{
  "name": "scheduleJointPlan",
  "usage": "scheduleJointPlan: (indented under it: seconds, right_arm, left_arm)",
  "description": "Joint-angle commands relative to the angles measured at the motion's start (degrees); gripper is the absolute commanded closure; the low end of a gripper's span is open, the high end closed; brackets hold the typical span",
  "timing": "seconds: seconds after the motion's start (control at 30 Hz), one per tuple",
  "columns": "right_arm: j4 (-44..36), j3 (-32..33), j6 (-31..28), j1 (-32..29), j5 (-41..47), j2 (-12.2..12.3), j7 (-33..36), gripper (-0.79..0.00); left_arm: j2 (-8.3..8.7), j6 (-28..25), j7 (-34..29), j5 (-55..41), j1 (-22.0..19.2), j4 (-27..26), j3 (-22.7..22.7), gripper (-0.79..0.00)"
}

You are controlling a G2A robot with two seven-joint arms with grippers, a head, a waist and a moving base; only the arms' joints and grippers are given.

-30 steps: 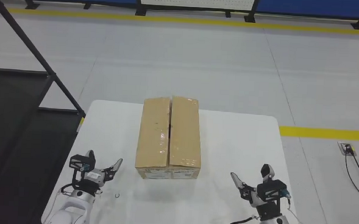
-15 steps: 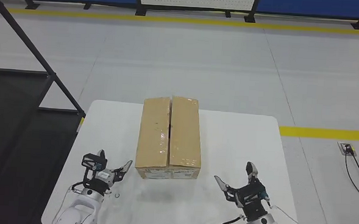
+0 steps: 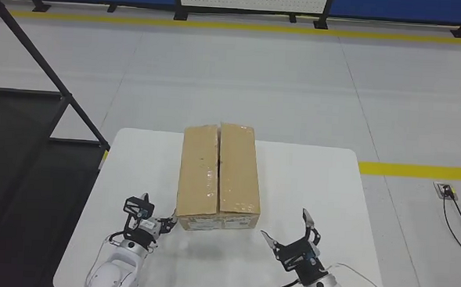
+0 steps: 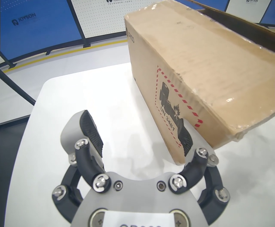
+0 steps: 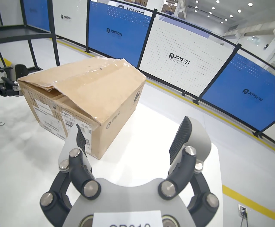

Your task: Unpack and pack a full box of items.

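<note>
The box (image 3: 218, 176) sits shut at the centre of the top view, mid-tabletop (image 3: 314, 187), with nothing unpacked. I judge this the approach before opening, and the next move calls for getting a finger under the flaps (image 3: 238, 171) at the middle seam (image 3: 218, 162), where the near edge gapes a little. The left end effector (image 4: 133, 120) is spread wide and empty, one pad (image 4: 184, 137) hard by the box's lower-left corner — contact I cannot tell. The right end effector (image 5: 131, 123), likewise spread and empty, stands apart from the lower-right corner.

Left gripper (image 4: 133, 119) spread; right gripper (image 5: 131, 123) spread, both seemingly low.
</note>
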Motion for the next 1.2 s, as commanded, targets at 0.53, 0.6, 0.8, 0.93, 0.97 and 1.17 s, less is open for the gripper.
scheduleJointPlan:
  seconds: [0.53, 0.6, 0.8, 0.93, 0.97, 1.17]
  right_arm:
    - [8.24, -12.83, 11.87, 11.35, -24.90, -3.36, 7.10, -0.785]
    - [9.04, -13.58, 12.94, 12.29, -26.36, -3.77, 8.11, -0.785]
    - [11.24, -15.28, 15.87, 14.12, -30.49, -4.87, 10.73, -0.785]
    - [12.37, -15.93, 16.33, 15.37, -32.63, -5.54, 12.79, -0.785]
    - [12.59, -16.00, 16.40, 15.65, -32.94, -5.69, 13.10, -0.782]
    - [14.02, -16.21, 15.84, 17.04, -33.92, -6.48, 14.04, -0.336]
  left_arm:
    - [-0.69, -0.14, 0.64, 2.46, 0.96, -0.43, 3.30, -0.785]
    - [-0.76, -0.19, 0.80, 2.52, 1.00, -0.36, 3.55, -0.785]
    - [-0.94, -0.35, 1.20, 2.51, 1.21, -0.68, 3.93, -0.785]
    - [-0.92, -0.46, 1.70, 2.20, 1.68, -1.03, 3.29, -0.785]
    - [-0.92, -0.35, 1.79, 2.00, 1.79, -1.00, 3.02, -0.785]
    - [-0.85, 0.09, 2.24, 0.54, 2.37, -1.16, 1.14, -0.785]
